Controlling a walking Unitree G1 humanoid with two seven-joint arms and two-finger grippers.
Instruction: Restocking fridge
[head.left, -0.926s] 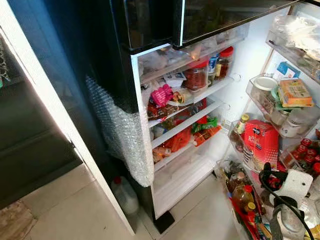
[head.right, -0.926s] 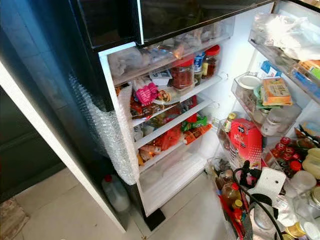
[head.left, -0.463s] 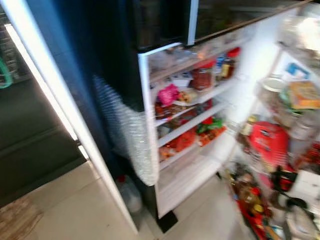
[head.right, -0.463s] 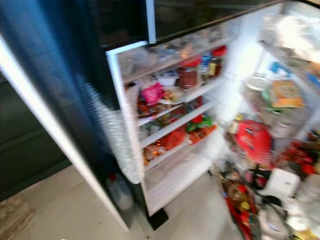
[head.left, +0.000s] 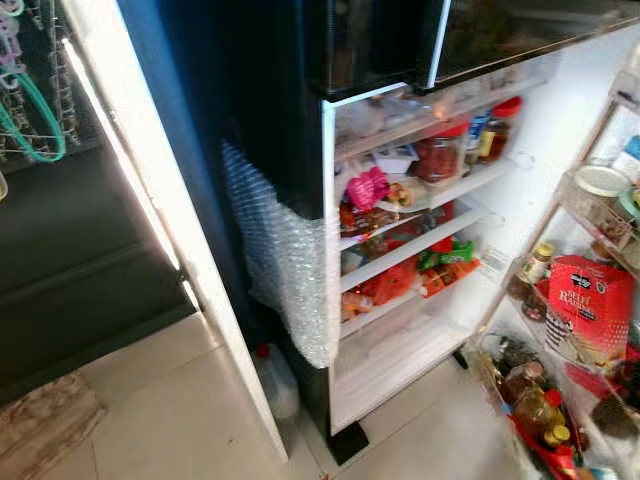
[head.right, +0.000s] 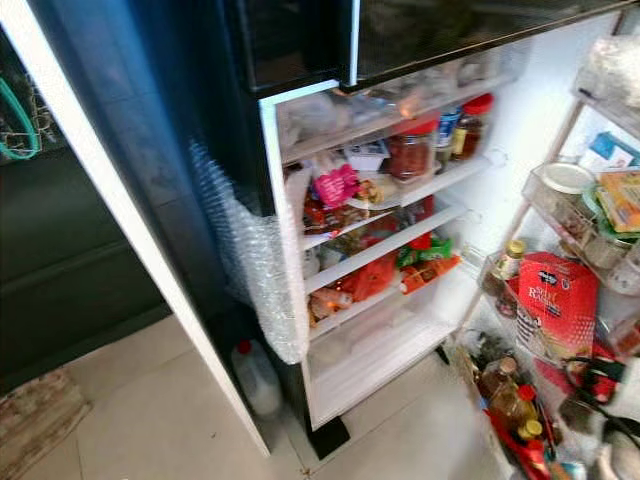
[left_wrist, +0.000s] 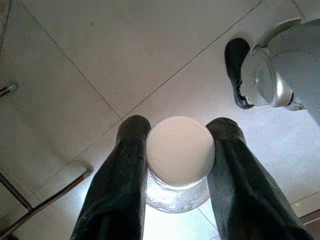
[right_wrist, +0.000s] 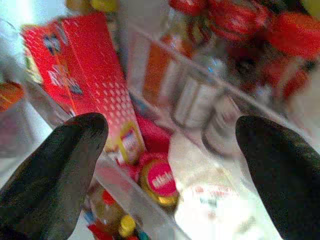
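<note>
Fridge (head.right: 400, 330): door swung wide; inner shelves crowded with jars, packets and a pink pouch; the lowest shelf looks nearly bare.
Door racks (head.right: 545, 195): tubs, bottles and a red carton (head.right: 556, 300) packed close together.
Left pincer (left_wrist: 177, 165): hanging low over the tiled floor (left_wrist: 100, 60), fingers clamped on either side of the jar, just under its lid.
Jar (left_wrist: 177, 200): clear, smooth body topped by a white screw lid (left_wrist: 180, 150); carried in the left pincer, well apart from the fridge shelves.
Handling, judged: stiff and probably breakable, smooth-sided, so liable to slip; the neck below the lid rim seems the surest hold.
Right pincer (right_wrist: 170, 165): fingers spread wide, nothing between them, near the red carton and the red-capped bottles (right_wrist: 235, 25).
</note>
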